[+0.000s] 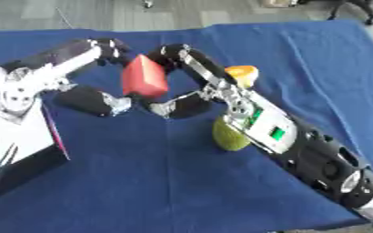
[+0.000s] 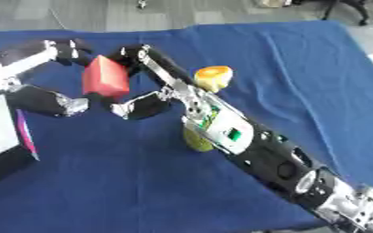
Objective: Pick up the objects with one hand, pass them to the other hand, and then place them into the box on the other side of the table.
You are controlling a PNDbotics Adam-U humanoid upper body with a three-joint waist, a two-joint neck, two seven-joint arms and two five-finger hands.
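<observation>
White and black card at the left edge is the box [image 1: 18, 141], cut off by the frame, so its opening and depth cannot be read. Just right of it the left hand [image 1: 90, 98] reaches in, fingers curled around the left side of the red block [image 1: 145, 76], which hangs above the blue-draped bench [image 1: 166, 191] between both hands. The right hand [image 1: 186, 91] curls round the block's right side, thumb low and fingers over the top.

The risk lies in the handover: if the right hand lets go before the left has a proper seat, the block could tip out and drop onto the cloth, perhaps rolling toward the fruit. Whether the left fingers actually touch the far face is probably so, but that face is hidden.

Further right, a yellow-green fruit [image 1: 228, 136] lies half covered by the right forearm, which could nudge it on withdrawal. An orange-yellow fruit [image 2: 213, 77] sits beyond the arm; its shape is unclear.
</observation>
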